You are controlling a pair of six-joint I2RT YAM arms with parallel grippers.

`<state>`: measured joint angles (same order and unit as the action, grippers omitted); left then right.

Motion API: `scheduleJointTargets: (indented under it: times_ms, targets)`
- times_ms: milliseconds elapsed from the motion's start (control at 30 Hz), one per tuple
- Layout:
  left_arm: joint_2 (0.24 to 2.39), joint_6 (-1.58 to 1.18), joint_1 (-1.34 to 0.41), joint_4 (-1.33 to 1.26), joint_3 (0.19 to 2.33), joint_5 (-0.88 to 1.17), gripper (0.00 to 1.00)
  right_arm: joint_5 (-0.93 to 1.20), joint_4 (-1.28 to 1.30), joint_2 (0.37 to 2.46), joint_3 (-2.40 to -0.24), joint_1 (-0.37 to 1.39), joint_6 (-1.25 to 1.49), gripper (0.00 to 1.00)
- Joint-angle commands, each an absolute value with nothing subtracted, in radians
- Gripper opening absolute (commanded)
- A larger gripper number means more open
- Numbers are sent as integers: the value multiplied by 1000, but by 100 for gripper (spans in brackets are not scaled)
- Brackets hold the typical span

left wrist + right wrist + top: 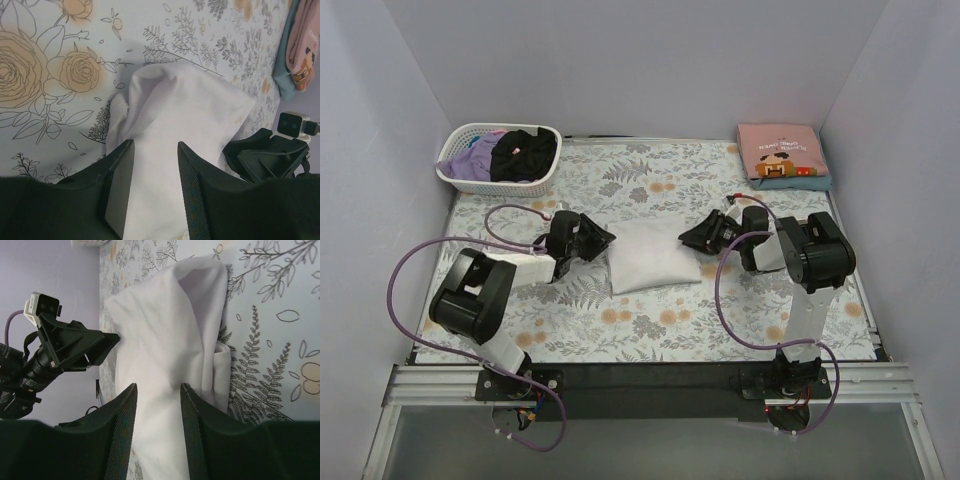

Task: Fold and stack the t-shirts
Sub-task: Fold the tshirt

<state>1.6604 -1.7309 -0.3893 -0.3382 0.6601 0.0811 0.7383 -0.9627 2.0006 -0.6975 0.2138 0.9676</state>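
folded white t-shirt (653, 256) lies centred on the surface (650, 335), left fingers (120, 185) and right fingers (122, 435) spread over its ends, not yet on the 2 stacked tees (778, 152) at the far right corner; basket (455, 176) holds more.

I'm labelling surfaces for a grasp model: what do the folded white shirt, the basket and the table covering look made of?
White t-shirt: soft matte knit cloth, likely cotton; it puckers into rounded folds. Basket: rigid white plastic, slightly glossy, with moulded slots. Table covering: thin floral-printed sheet lying flat; fabric or vinyl, I cannot tell.
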Motion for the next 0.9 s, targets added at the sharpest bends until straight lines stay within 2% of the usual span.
scheduleJointTargets:
  times_ms: [0,100,367,633,867]
  targets:
    - [1554,-1689,-379,-318,685,49,39,788,-1020,1934,-733,213,986,47]
    - [1543,-1658,-379,-302,761,48,40,801,-1020,1919,-785,215,1011,47]
    - [1725,-1643,-379,-330,874,69,40,802,-1023,2040,-949,229,1057,47]
    - [1855,-1684,-338,-336,876,63,37,733,-1022,2174,-1002,226,1057,46]
    - [1841,-1712,-296,-357,831,75,36,666,-985,2201,-957,189,1020,45]
